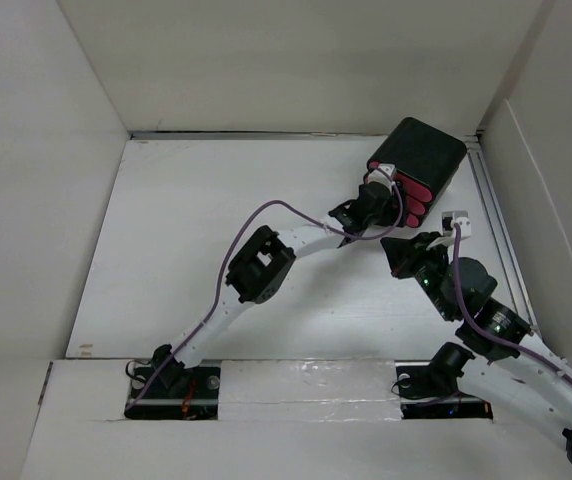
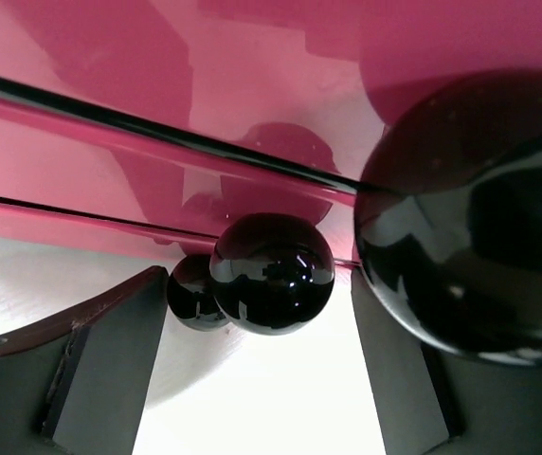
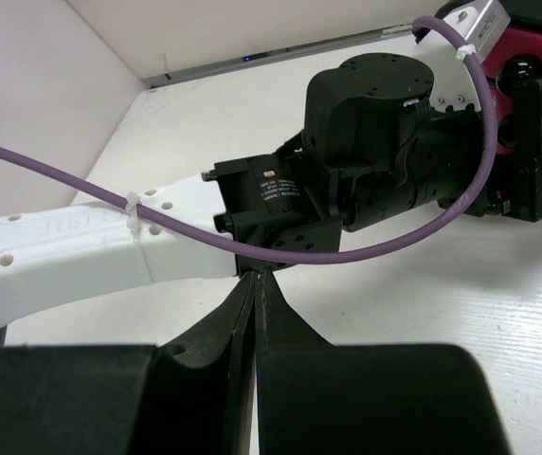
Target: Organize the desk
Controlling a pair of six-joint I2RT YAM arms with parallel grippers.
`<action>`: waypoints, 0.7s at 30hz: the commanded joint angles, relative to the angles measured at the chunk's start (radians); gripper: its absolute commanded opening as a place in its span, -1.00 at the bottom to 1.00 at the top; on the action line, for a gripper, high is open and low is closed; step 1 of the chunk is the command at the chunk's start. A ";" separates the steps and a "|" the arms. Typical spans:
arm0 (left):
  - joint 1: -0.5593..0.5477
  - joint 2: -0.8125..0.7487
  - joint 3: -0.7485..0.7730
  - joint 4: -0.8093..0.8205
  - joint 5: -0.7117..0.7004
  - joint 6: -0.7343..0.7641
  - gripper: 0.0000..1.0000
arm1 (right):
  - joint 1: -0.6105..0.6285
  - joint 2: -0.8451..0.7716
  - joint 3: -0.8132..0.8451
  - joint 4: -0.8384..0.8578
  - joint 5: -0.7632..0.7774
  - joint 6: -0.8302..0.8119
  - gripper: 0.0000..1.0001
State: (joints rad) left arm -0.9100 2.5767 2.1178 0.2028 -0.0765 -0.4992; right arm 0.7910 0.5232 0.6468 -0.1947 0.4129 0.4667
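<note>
Left end effector (image 1: 374, 196), fingers apart either side of a knob (image 2: 271, 273) of the drawer box (image 1: 421, 150), lies nearer the box than the right end effector (image 3: 255, 303), fingers together; the surface (image 1: 216, 200) spreads before the box's front.

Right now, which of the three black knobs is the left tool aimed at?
The middle knob, centred in the open left tool. The big knob sits off to its right; the small knob peeks out behind.
</note>
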 commanded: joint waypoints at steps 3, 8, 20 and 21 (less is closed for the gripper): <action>0.002 0.008 0.008 0.087 -0.002 -0.019 0.46 | -0.007 -0.009 0.037 0.026 0.021 -0.013 -0.91; 0.002 0.014 0.005 0.109 -0.011 -0.019 0.47 | -0.007 -0.006 0.036 0.029 0.018 -0.011 -0.91; 0.002 -0.246 -0.391 0.322 0.010 0.008 0.47 | -0.007 0.004 0.051 0.023 0.014 -0.020 -0.87; 0.002 -0.278 -0.438 0.339 0.014 0.013 0.49 | -0.007 0.006 0.051 0.024 0.013 -0.022 -0.84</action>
State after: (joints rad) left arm -0.9100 2.4546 1.7821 0.4541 -0.0723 -0.5049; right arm 0.7910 0.5259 0.6468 -0.1944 0.4156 0.4633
